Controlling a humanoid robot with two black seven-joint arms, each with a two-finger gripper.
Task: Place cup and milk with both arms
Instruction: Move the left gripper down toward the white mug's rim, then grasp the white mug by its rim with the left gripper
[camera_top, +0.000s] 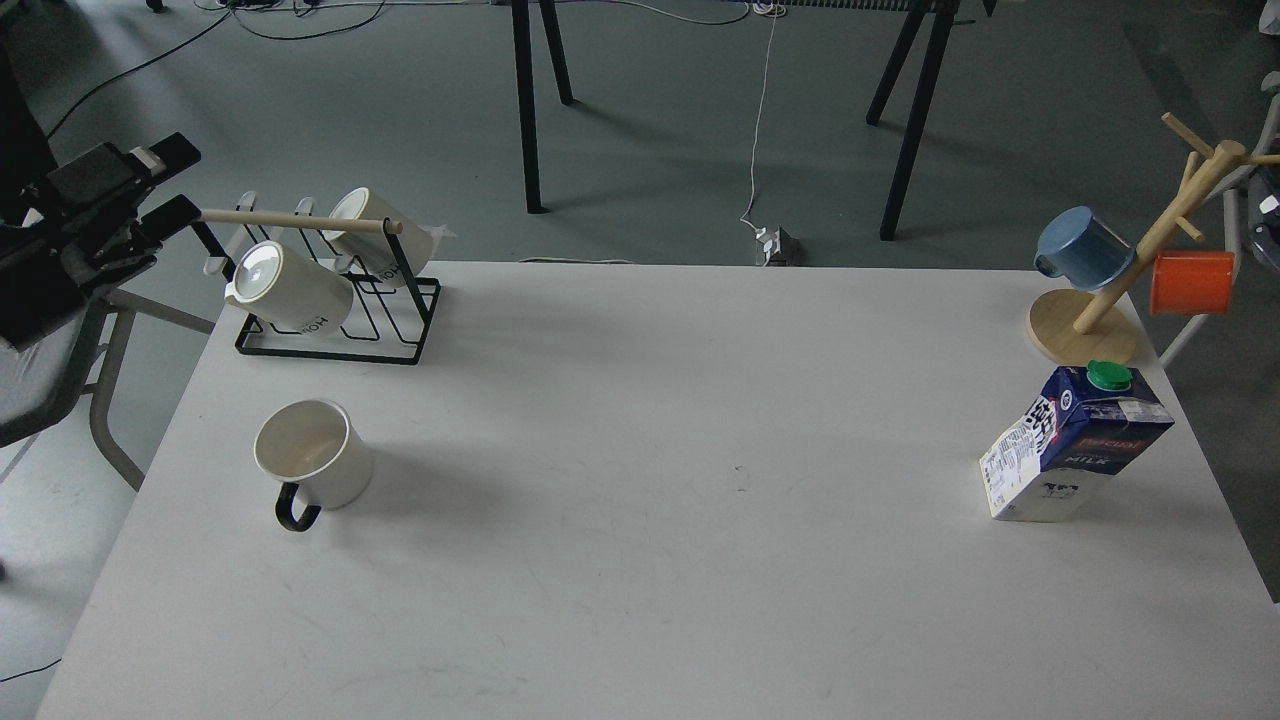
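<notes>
Nothing is being held yet, so the task looks to be at its reaching stage. The cup (313, 455) is sitting upright near the counter's (640, 420) left edge, handle toward the near edge; the milk (1075, 445) is standing near the right edge. The left hand (165, 190) is hovering off the far-left corner, its fingers spread with nothing between them; the right hand is not showing. Next, the left hand probably needs lowering toward the cup. The wire rack (335, 310) with two lettered mugs is sitting just beyond the cup, so crowding it is a risk; the wooden mug tree (1130, 280) is standing just behind the milk.
</notes>
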